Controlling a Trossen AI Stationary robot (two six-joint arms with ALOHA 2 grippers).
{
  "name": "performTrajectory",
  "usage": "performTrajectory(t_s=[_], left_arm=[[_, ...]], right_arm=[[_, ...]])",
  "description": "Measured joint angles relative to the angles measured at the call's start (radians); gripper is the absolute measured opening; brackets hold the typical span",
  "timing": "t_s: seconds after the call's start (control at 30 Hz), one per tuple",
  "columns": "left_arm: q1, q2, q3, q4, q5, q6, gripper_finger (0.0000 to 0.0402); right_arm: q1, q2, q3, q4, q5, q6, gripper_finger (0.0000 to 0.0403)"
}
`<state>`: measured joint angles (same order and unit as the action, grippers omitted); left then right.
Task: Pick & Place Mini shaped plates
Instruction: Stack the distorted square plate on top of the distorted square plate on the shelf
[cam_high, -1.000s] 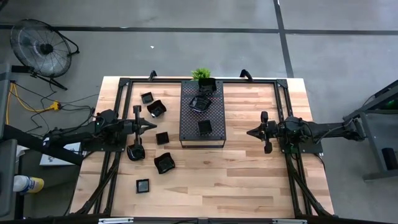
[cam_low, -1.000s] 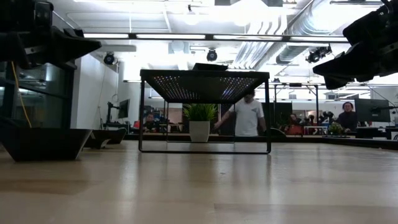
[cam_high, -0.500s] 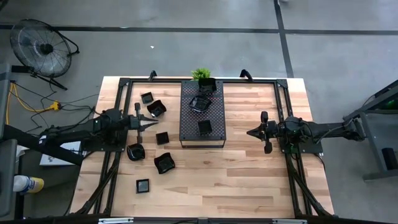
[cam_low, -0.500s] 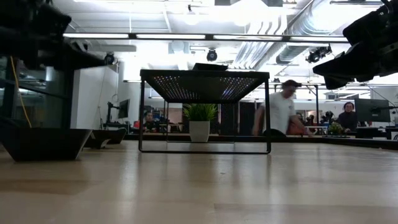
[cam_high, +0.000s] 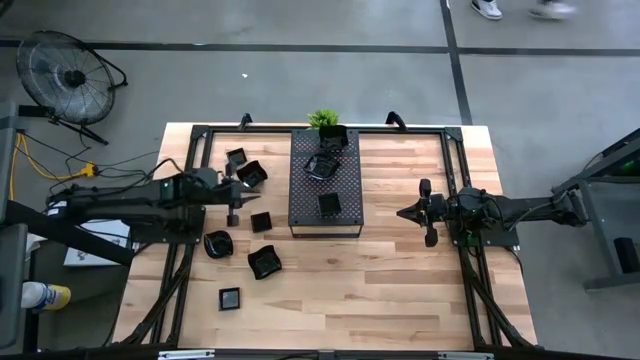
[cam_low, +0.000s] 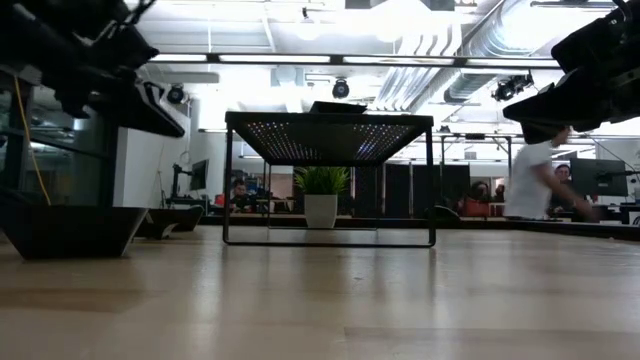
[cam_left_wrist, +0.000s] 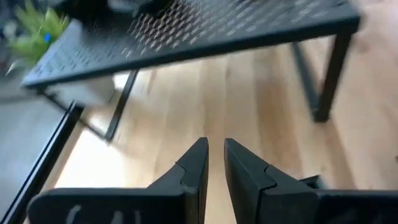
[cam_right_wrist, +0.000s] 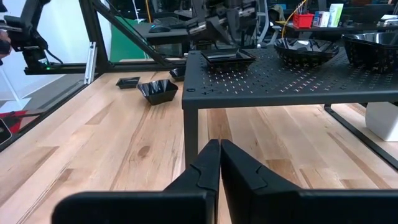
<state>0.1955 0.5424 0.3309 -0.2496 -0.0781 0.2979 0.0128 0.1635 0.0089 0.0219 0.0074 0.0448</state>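
On the left side of the wooden table (cam_high: 400, 290), six mini shaped plates are seen lying loose. One small square plate (cam_high: 230, 297) is found at about 7 o'clock from the tray. A bigger plate (cam_high: 264, 263) lies just past it, and a round plate (cam_high: 217, 243) is seen under the left arm. Three more are seen near the left gripper (cam_high: 243, 199): one (cam_high: 236, 156) at 12 o'clock from it, one (cam_high: 253, 174) at 1 o'clock, and one (cam_high: 261, 221) at 5 o'clock. The left gripper is held above the table with only a narrow gap between its fingers (cam_left_wrist: 193, 163), and nothing is held in it.

In the middle, the dark tray (cam_high: 325, 215) is stood on thin legs. Three plates are set on top of it. A green plant (cam_high: 322, 119) is seen at the tray's 12 o'clock end.

The right gripper (cam_high: 403, 212) is kept at 3 o'clock from the tray, closed tight and empty.
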Motion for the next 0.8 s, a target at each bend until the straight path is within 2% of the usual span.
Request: performTrajectory(t_s=[0.13, 0.37, 0.47, 0.53, 0.67, 0.8], left_arm=[[-0.012, 0.070, 0.067, -0.113, -0.107, -0.042, 0.0049], [-0.137, 0.122, 0.121, -0.207, -0.335, -0.098, 0.0049], [-0.183, 0.126, 0.121, -0.254, -0.426, -0.180, 0.0049], [-0.192, 0.124, 0.121, -0.270, -0.473, -0.292, 0.0049], [-0.167, 0.097, 0.121, -0.278, -0.494, -0.475, 0.0049], [-0.133, 0.081, 0.121, -0.307, -0.480, -0.498, 0.0049]], right_arm=[[0.000, 0.000, 0.000, 0.000, 0.000, 0.000, 0.0005], [0.000, 0.000, 0.000, 0.001, 0.000, 0.000, 0.0008], [0.000, 0.000, 0.000, 0.001, 0.000, 0.000, 0.0007], [0.000, 0.000, 0.000, 0.001, 0.000, 0.000, 0.0009], [0.000, 0.000, 0.000, 0.002, 0.000, 0.000, 0.0009], [0.000, 0.000, 0.000, 0.002, 0.000, 0.000, 0.0006]])
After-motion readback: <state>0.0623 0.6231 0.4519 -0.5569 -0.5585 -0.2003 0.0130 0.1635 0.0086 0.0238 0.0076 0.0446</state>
